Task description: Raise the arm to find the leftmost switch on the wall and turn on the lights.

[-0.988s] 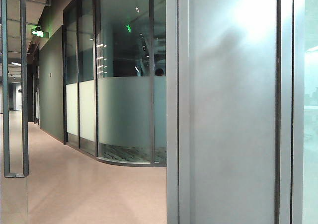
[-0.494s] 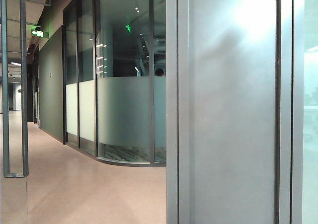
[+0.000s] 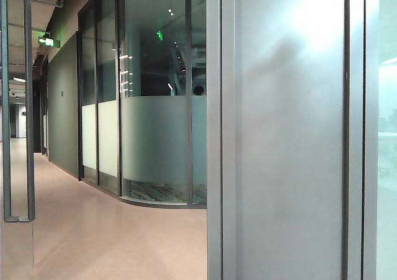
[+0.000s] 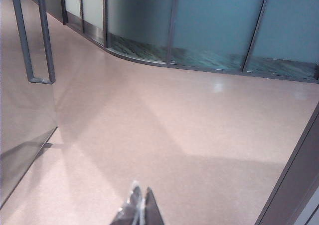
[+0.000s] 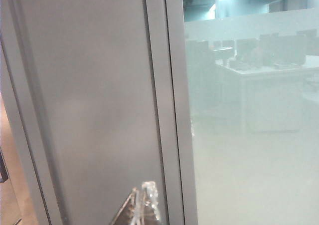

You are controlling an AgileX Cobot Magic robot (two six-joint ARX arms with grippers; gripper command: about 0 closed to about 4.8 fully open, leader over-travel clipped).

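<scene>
The switch is out of view in all three views. My left gripper (image 4: 142, 190) is shut with nothing in it and points down at the pinkish corridor floor (image 4: 189, 120). My right gripper (image 5: 143, 190) is shut and empty too, close in front of a plain grey wall panel (image 5: 89, 105). That same wall panel (image 3: 285, 143) fills the right half of the exterior view, where neither gripper shows.
A glass door with a long metal handle (image 3: 17, 106) stands at the left. Curved frosted glass partitions (image 3: 155, 143) line the corridor ahead. Beside the grey panel a frosted glass pane (image 5: 249, 135) shows an office with desks behind it.
The exterior view has drifted slightly, so the door handle and the panel's edge sit a few pixels further left. Nothing else has changed.
</scene>
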